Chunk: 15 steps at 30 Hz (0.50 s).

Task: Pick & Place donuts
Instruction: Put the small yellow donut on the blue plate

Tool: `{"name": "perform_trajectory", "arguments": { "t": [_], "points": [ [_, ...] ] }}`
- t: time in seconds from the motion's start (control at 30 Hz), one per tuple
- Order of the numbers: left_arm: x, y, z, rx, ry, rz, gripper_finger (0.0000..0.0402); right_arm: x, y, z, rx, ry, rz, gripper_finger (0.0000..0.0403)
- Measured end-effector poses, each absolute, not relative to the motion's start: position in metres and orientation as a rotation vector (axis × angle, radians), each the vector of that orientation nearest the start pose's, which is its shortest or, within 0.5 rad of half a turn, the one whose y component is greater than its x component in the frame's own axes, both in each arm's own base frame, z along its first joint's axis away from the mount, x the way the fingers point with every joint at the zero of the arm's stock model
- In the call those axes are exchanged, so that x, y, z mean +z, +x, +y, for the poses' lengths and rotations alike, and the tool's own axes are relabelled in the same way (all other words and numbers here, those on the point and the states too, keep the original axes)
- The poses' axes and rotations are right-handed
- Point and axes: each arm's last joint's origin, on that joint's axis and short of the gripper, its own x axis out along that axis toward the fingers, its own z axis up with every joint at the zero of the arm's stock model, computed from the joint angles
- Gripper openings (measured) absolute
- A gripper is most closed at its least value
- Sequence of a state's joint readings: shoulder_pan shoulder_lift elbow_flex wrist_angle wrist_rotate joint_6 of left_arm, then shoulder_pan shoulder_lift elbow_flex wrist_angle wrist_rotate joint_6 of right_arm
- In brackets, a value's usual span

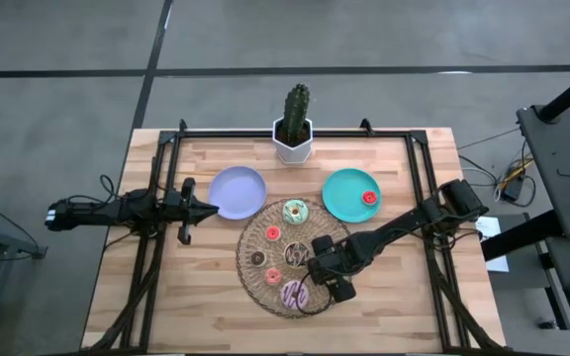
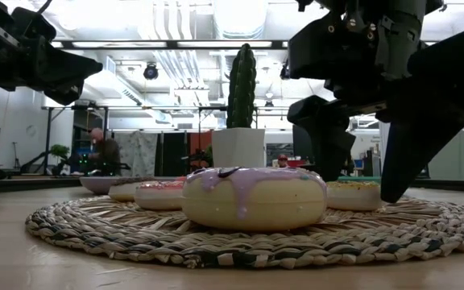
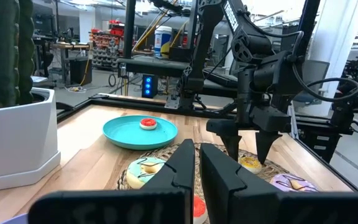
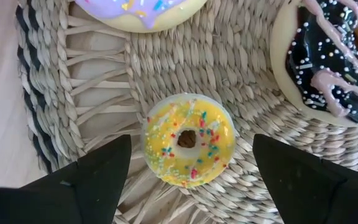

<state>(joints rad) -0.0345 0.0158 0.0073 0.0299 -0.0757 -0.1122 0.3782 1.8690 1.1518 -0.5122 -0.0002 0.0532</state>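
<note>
One yellow donut [image 4: 188,139] on wicker mat [image 1: 265,287], centred directly beneath right gripper [image 4: 188,171], fingers spread wide either side, nothing held. Left gripper [image 1: 209,209] shut, waiting beside lavender plate [image 1: 237,191].

Yellow sprinkled donut [image 4: 188,140] flat on wicker mat [image 4: 92,93]; purple-iced donut [image 4: 145,12], dark-iced donut [image 4: 328,62] nearby; red donut [image 1: 369,197] on teal plate [image 1: 339,198].

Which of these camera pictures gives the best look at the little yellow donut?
The right wrist view: the yellow donut fills the middle, sprinkles clear, between the open right gripper. The low view shows only its edge; the left wrist view glimpses it; from above the arm hides it.
</note>
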Motion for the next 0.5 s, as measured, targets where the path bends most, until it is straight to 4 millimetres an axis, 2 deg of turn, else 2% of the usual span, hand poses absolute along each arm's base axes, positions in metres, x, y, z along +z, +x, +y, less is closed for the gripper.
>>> {"name": "perform_trajectory", "arguments": {
  "t": [0.5],
  "points": [
    [0.1676,0.0982,-0.0012,0.040,-0.113,-0.024,0.0000,0.1434,0.3263,0.1297,0.297,-0.186,1.221,0.0326]
  ]
}}
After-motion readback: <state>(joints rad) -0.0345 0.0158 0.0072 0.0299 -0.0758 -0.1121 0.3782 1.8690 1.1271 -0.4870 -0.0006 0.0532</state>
